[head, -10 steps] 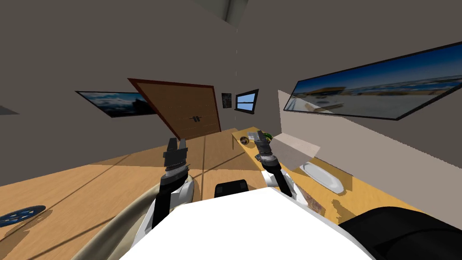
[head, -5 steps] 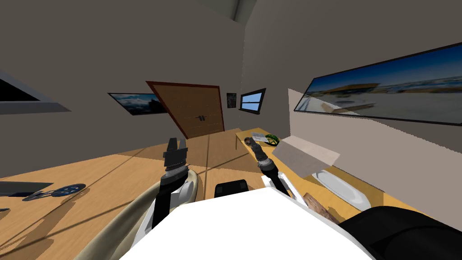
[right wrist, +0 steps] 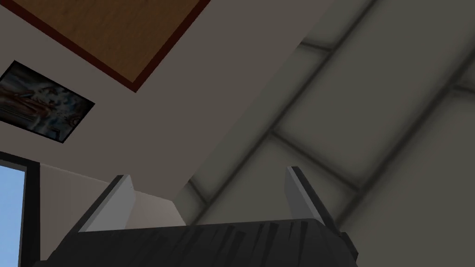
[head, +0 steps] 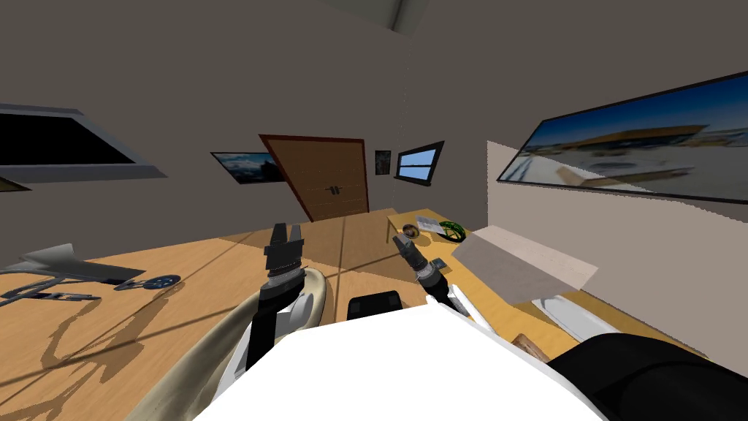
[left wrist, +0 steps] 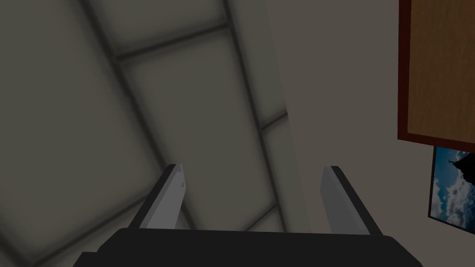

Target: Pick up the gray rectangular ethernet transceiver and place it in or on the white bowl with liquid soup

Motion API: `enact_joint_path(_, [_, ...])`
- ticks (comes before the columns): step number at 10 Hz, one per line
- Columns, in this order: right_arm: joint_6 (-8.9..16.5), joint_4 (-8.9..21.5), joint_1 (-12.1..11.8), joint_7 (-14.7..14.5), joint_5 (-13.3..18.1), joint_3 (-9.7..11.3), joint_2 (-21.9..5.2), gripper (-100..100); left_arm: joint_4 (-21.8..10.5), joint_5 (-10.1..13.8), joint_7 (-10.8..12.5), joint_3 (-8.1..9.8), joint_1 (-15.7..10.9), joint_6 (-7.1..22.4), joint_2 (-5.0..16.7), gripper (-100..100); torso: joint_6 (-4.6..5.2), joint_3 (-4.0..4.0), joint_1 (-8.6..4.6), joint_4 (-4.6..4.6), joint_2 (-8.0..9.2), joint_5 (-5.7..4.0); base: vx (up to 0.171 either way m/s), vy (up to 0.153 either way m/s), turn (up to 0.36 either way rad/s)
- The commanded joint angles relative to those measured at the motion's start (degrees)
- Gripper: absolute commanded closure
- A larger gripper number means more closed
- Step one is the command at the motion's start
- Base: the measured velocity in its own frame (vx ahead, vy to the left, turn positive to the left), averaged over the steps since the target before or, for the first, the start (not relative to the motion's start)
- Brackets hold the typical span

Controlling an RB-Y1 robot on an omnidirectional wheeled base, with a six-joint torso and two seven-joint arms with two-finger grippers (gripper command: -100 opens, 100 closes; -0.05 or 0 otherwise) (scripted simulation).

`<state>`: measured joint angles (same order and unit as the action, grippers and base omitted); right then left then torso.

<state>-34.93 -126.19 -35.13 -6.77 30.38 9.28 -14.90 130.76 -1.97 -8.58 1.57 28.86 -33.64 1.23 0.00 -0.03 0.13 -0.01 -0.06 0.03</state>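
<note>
At the far left, 1 dark-framed opening [head: 66, 142] is showing a black area. Below it, 1 pale grey winged shape [head: 69, 264] is lying on the wooden floor [head: 182, 307], with 1 blue disc [head: 159, 281] just beside it.

The left tool [head: 286, 231] is hanging above the floor, pointing up, well apart from every loose thing. Its 2 fingers [left wrist: 172, 194] are standing wide apart with nothing between them.

On the far wall, 1 picture [head: 252, 167] is hanging left of 1 brown door [head: 325, 179]. To the door's right, 1 small dark picture [head: 383, 162] and 1 small window [head: 420, 162] are sitting side by side.

The right tool [head: 399, 240] is hovering over the near end of the yellow surface [head: 482, 300]. Its 2 fingers [right wrist: 116, 204] are also spread apart and gripping nothing.

3 things are resting at the surface's far end, beyond the right tool. First comes 1 small round bowl [head: 411, 232], drawn dark with a tan inside. Just beside it is lying 1 pale grey flat rectangle [head: 431, 224], which I am taking for a sheet of paper, though I cannot tell for certain. It is sitting outside the bowl, between the bowl and 1 green and black thing [head: 453, 231].

1 small dark piece [head: 438, 262] is lying on the surface just beside the right forearm.

Further right, 1 grey block [head: 522, 267] is standing against the wall, with 1 white oblong shape [head: 577, 316] beneath its near edge. Above, 1 wide framed landscape [head: 635, 157] is running along the right wall.
</note>
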Motion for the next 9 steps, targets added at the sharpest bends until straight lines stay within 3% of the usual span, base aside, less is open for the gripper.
enact_joint_path(1, [-0.4,2.1,-0.6,-2.1,2.9,0.7,-2.4,-100,0.0,0.0,0.0,0.00,0.0,0.0,0.0,0,0.00,0.00,0.00,0.00,0.00,0.00,0.043,0.048,0.267])
enact_joint_path(5, [-0.8,4.8,-2.1,-5.1,8.5,2.1,-5.1,-100,0.0,0.0,0.0,0.00,0.0,0.0,0.0,0,0.01,-0.05,0.00,-0.02,-0.09,0.01,0.047,0.029,0.119])
enact_joint_path(9, [-0.6,10.6,-4.5,-10.3,16.1,4.1,-9.8,-100,0.0,0.0,0.0,0.01,0.0,0.0,0.0,0,0.02,-0.10,-0.10,-0.04,-0.18,-0.02,0.074,0.009,0.178])
